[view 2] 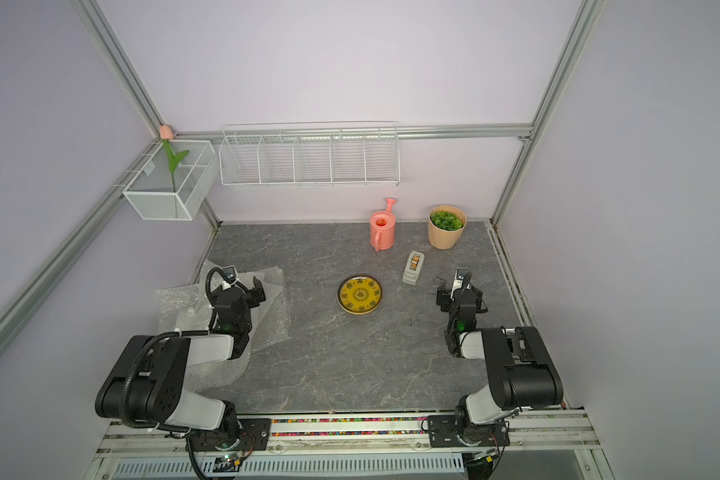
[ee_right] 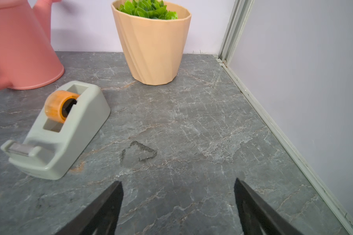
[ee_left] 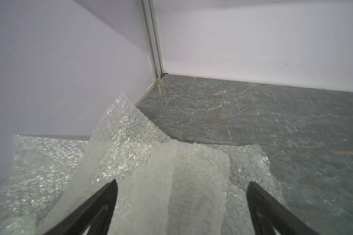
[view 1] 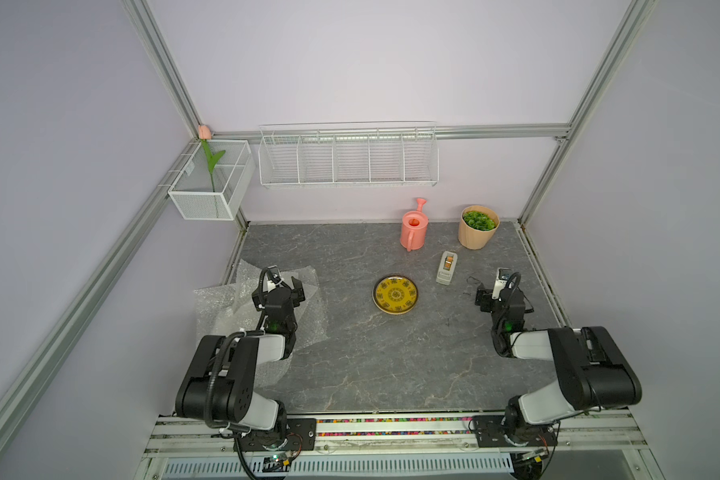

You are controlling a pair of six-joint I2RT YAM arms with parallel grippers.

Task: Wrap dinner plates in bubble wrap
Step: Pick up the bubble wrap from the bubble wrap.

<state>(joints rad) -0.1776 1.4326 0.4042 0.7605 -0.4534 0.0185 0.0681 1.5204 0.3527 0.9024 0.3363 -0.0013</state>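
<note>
One plate [view 1: 395,294], both top views only

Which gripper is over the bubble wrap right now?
The left gripper: its open jaws are above the bubble wrap. The right gripper, also open, is over bare tabletop beside the tape dispenser.

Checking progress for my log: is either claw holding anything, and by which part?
Nothing. Left claw open over the bubble wrap; right claw open over the tabletop.

Mid-table plate [view 1: 395,294], bubble wrap [view 1: 213,304] to its left, tape dispenser [view 1: 447,268] behind-right
</note>
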